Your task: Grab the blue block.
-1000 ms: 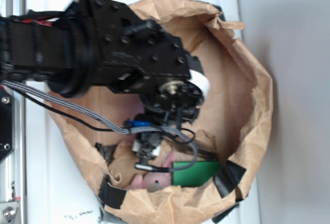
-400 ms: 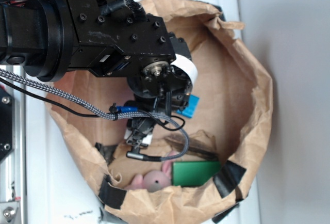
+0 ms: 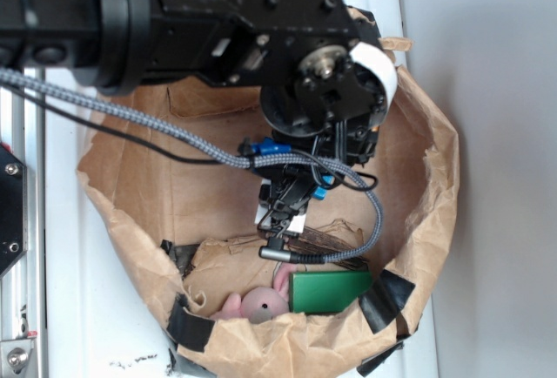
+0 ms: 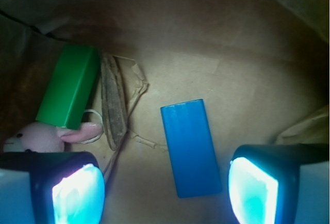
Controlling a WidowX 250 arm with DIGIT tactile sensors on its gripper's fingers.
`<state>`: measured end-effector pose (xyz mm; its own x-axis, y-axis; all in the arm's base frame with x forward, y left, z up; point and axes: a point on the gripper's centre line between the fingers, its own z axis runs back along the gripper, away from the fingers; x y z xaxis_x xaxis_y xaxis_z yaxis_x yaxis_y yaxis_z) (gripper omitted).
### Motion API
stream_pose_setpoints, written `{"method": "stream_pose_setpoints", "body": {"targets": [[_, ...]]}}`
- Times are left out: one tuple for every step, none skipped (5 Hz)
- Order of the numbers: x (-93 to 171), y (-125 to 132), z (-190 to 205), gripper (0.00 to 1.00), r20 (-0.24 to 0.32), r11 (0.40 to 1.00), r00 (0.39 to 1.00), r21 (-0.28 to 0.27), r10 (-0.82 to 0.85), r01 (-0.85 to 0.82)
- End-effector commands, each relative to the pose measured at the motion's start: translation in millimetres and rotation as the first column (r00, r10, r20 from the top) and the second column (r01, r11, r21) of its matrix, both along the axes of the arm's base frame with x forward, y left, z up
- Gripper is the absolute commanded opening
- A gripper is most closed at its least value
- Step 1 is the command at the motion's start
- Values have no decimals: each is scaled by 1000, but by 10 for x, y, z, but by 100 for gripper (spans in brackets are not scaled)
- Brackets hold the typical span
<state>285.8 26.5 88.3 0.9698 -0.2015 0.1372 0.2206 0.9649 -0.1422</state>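
Blue block [image 4: 191, 147] lies flat on the brown paper floor of the bag [image 3: 426, 195], between and beneath my fingers [image 4: 77, 190], which are spread wide and empty. It sits slightly skewed. I'd rotate the wrist to square with its long sides, then descend straight. Green block [image 4: 69, 86] and pink toy [image 4: 36, 136] lie well left.

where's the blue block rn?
Wrist view: the blue block lies flat on the paper bag floor, between the open gripper pads, nearer the right one, right of the green block. In the exterior view the arm mostly hides it.
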Motion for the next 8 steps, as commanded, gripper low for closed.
{"method": "stream_pose_setpoints", "body": {"targets": [[44,104,140,100,81,999,996,20,-35,34],[64,141,-142,100,68,995,997,86,-47,41],[123,166,-383,100,50,991,997,123,-53,47],[232,122,-646,100,58,986,996,157,-72,62],[203,-5,-836,63,49,983,992,146,-118,110],[159,-42,-701,0,57,989,991,96,-122,116],[107,-92,-565,0,50,994,994,58,-96,93],[38,-88,-446,0,46,994,994,30,-102,101]]}}
